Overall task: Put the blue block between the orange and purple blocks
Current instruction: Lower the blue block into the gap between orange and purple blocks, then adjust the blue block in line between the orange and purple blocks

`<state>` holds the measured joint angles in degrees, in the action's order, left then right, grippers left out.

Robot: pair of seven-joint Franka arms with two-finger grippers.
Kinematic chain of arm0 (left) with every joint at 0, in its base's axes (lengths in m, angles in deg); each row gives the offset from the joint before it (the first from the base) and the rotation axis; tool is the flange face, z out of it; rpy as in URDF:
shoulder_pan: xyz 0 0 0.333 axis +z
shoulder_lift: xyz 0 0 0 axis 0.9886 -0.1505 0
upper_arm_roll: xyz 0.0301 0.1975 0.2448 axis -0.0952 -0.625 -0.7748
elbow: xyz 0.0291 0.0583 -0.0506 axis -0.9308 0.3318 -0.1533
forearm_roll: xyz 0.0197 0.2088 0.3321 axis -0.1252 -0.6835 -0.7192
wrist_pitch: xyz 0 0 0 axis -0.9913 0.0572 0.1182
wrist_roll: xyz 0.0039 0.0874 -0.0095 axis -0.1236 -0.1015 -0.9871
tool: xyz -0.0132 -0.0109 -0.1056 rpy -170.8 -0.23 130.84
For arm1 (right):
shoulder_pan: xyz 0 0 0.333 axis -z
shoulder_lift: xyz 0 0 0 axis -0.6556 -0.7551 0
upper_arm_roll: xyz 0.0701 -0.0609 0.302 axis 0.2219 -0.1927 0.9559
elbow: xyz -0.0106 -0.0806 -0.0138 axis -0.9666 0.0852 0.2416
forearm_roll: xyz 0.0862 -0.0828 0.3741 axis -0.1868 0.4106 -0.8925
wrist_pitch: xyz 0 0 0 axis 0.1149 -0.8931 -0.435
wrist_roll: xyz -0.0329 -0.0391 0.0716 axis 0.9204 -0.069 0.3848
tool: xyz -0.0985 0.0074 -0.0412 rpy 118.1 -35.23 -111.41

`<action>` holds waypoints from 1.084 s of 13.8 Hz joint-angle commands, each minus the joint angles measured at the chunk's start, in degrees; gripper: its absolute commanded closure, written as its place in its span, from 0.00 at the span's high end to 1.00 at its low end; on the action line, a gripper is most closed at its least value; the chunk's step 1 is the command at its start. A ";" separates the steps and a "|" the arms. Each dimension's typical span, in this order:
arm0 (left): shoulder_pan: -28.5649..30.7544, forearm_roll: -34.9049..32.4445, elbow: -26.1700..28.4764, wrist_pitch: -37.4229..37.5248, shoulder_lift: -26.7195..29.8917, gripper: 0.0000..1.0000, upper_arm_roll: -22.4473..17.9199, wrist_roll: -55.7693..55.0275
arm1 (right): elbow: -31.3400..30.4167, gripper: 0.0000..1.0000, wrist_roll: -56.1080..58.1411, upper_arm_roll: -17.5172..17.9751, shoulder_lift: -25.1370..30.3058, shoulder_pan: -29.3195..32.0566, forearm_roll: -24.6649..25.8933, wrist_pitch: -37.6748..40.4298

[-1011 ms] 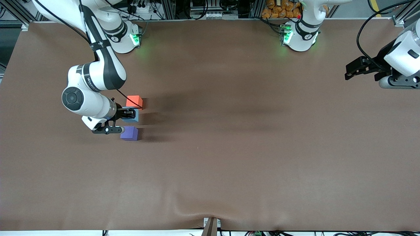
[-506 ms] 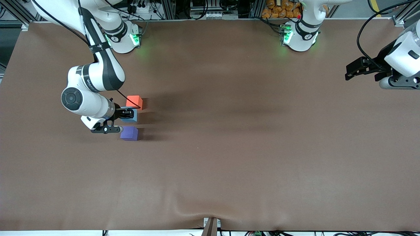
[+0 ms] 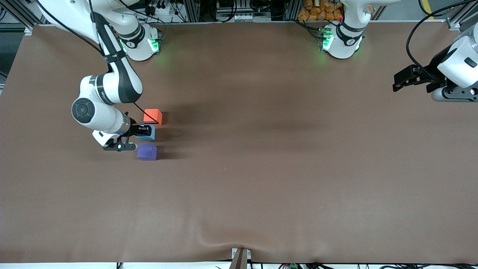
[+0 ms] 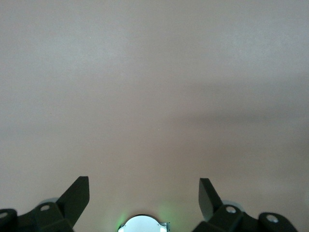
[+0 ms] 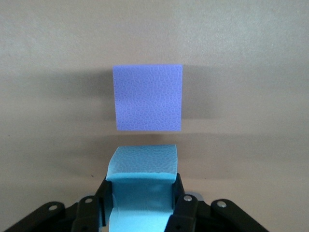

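1. Three cubes sit in a short column at the left-centre of the front frame: the orange block [image 3: 152, 116] uppermost, the blue block [image 3: 148, 133] in the middle, the purple block [image 3: 147, 152] lowest.
2. Clenched on the blue block, the right gripper [image 3: 146, 130] has a finger on each of its side faces [image 5: 141, 186].
3. Spread wide with nothing between its fingers, the left gripper [image 3: 402, 80] waits at the frame's right edge.
4. Brown matte covering spans the table [image 3: 283, 168]; aluminium framing and cables line the top edge.

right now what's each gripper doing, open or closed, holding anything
Right gripper: closed on the blue block, between the orange block and the purple block.
Left gripper: open, empty, waiting at the left arm's end of the table.
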<state>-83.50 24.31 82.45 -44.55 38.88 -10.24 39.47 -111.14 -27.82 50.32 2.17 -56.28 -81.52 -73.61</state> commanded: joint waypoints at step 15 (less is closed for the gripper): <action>0.66 0.87 -0.90 -0.25 -1.07 1.00 0.16 0.63 | -5.66 0.00 0.84 1.11 -1.25 0.82 0.34 -10.48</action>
<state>-83.46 24.31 82.45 -44.71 38.28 -10.29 39.47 -115.63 -27.80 50.59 0.78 -56.28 -81.52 -81.88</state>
